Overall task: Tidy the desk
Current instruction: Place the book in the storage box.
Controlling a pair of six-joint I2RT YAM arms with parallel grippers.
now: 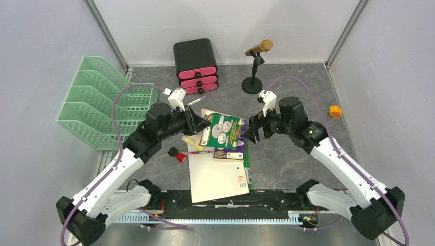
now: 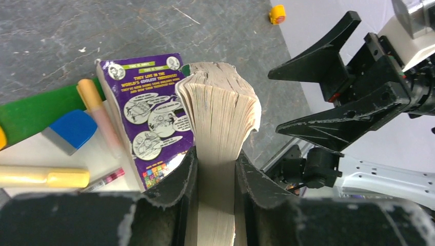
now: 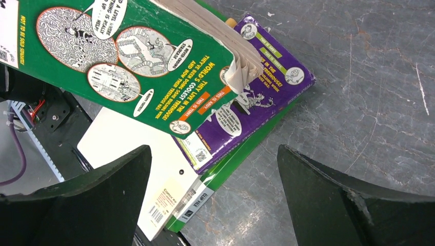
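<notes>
The dark-grey marbled desk point(image 1: 287, 159) carries a pile in the middle. My left gripper point(image 1: 197, 122) is shut on a green paperback book point(image 1: 223, 130), holding it tilted above the pile; its page edges point(image 2: 220, 118) run between my fingers point(image 2: 179, 179). Under it lies a purple paperback point(image 2: 151, 115), also in the right wrist view point(image 3: 256, 107), on a white and green clip file point(image 1: 218, 174). My right gripper point(image 1: 255, 129) is open and empty, just right of the green book point(image 3: 133, 61).
A mint-green tiered tray point(image 1: 102, 102) stands at the left. A black drawer box with pink fronts point(image 1: 196, 66) and a microphone on a stand point(image 1: 254, 64) stand at the back. An orange item point(image 1: 335, 111) lies right. Markers, a blue eraser point(image 2: 69, 130) and a red-capped item point(image 1: 177, 154) lie by the pile.
</notes>
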